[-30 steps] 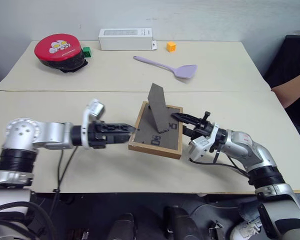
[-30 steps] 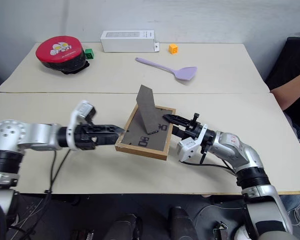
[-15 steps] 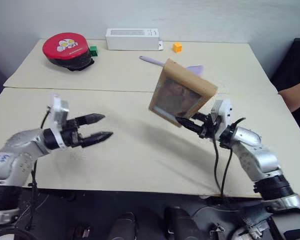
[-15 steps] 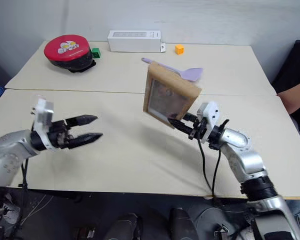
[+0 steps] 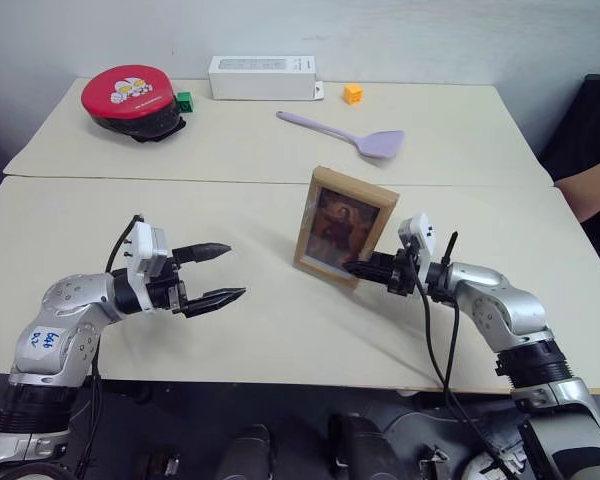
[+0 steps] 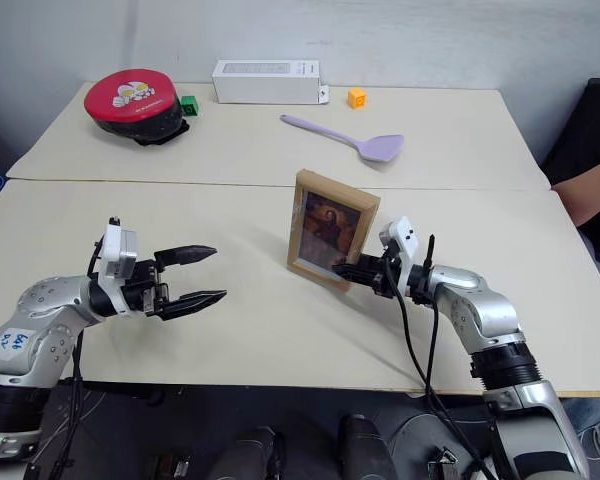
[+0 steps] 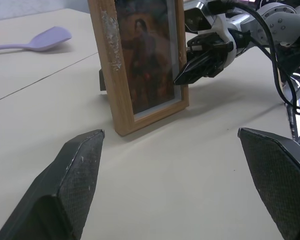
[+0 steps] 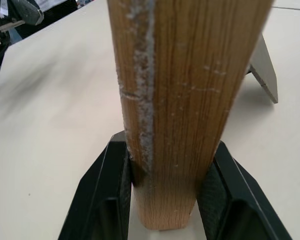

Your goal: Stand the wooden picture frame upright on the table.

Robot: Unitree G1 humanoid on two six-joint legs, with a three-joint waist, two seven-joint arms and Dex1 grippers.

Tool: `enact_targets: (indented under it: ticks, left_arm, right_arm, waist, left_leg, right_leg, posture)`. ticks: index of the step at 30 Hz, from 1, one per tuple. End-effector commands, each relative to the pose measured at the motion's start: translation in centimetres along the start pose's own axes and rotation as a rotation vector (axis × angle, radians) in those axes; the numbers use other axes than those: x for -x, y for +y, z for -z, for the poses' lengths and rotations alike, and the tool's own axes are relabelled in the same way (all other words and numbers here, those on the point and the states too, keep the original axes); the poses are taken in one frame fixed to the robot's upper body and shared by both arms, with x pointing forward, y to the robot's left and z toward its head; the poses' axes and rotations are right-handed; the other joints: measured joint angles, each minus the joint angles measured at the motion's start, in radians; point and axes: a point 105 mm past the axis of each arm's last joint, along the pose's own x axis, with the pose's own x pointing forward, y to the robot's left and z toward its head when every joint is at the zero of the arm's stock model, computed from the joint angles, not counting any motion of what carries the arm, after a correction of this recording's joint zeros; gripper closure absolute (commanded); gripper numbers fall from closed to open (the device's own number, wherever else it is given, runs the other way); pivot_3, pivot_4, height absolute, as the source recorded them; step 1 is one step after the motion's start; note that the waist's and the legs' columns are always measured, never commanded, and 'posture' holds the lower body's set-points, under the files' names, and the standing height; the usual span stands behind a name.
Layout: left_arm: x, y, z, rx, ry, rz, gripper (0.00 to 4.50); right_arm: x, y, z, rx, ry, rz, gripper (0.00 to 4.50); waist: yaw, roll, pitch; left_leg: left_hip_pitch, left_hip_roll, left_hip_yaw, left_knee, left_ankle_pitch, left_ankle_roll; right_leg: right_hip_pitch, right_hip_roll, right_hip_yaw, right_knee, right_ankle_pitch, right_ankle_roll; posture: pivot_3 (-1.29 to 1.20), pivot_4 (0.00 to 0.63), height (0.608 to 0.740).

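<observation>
1. The right gripper (image 6: 357,270) is clamped on the lower corner of the wooden picture frame (image 6: 330,228). The right wrist view shows both black fingers (image 8: 107,200) pressed flat against the two faces of the wood border, with no gap.
2. The frame stands with its long axis vertical, portrait facing the robot, bottom edge down on the table (image 6: 280,340). The fold-out stand (image 8: 262,67) shows behind the frame, angled back to the tabletop.
3. The frame lies straight ahead of the right gripper, in contact. The coming move probably turns on this: the fingers must part and back away along their own line, away from the frame, without dragging the corner.
4. The left gripper (image 5: 212,272) hovers well apart from the frame, on its left side, fingers spread wide and holding nothing. In the left wrist view the frame sits ahead between its two fingertips (image 7: 77,175).
5. The right arm is the nearer one; the left could steady the frame if it tips on release.
6. Judgement: nearly done; release remains.
7. Beyond the frame lies a purple spatula (image 5: 345,133).
</observation>
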Motion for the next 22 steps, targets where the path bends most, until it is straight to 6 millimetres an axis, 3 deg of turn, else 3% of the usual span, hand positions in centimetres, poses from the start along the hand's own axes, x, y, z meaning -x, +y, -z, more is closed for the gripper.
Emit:
enact_targets:
  ticks: [1,4,8,13,16,19,22]
  left_arm:
    - [0.7,0.3,-0.6,-0.034,0.005,-0.013,0.0]
    - [1.1,0.6,-0.5,-0.041,0.022,-0.025,0.0]
    - [1.7,1.0,0.5,-0.051,0.062,-0.046,0.0]
    - [3.2,1.2,2.4,-0.082,0.127,-0.092,0.0]
    - [4.9,1.5,4.0,-0.128,0.225,-0.163,0.0]
    - [7.2,1.6,4.4,-0.133,0.256,-0.219,0.0]
    - [8.7,1.9,4.4,-0.176,0.271,-0.28,0.0]
  right_arm:
    - [0.5,-0.1,0.4,0.025,-0.01,0.022,2.25]
    - [0.9,0.0,-0.8,0.059,-0.051,0.027,1.28]
    - [2.0,0.3,-0.8,0.084,-0.039,0.021,0.03]
    - [4.6,0.7,-0.3,0.158,-0.043,0.017,0.03]
    - [7.2,1.2,-0.6,0.354,-0.056,0.028,0.03]
    - [10.4,2.4,0.6,0.559,0.019,0.005,0.03]
    - [12.1,3.0,1.5,0.719,0.054,0.003,0.03]
  waist:
    - [0.003,0.0,0.0]
    - [0.003,0.0,0.0]
    - [0.004,0.0,0.0]
    - [0.006,0.0,0.0]
    - [0.007,0.0,0.0]
    - [0.007,0.0,0.0]
    - [0.007,0.0,0.0]
  left_leg:
    - [0.0,0.0,0.0,0.0,0.0,0.0]
    - [-0.002,0.0,0.0,0.0,0.0,0.0]
    - [-0.002,0.0,0.0,0.0,0.0,0.0]
    - [-0.002,-0.001,0.0,0.0,0.0,0.001]
    - [-0.002,-0.001,0.0,0.0,0.0,0.001]
    - [-0.002,-0.001,0.001,-0.001,0.0,0.001]
    - [-0.001,0.0,0.002,-0.002,-0.001,0.001]
  right_leg:
    - [0.0,0.0,0.0,0.0,0.0,0.0]
    - [-0.002,0.0,0.0,0.001,0.0,0.0]
    - [-0.002,0.0,0.0,0.001,0.0,0.0]
    - [-0.002,0.0,0.0,0.0,0.0,0.0]
    - [-0.002,0.0,0.0,0.0,0.0,0.0]
    - [-0.002,0.0,0.0,-0.001,0.0,0.0]
    - [-0.001,0.0,0.0,-0.002,0.0,0.0]
  posture:
    - [0.0,0.15,0.74]
    - [0.0,0.15,0.74]
    - [0.0,0.15,0.74]
    - [0.0,0.15,0.74]
    - [0.0,0.15,0.74]
    - [0.0,0.15,0.74]
    - [0.0,0.15,0.74]
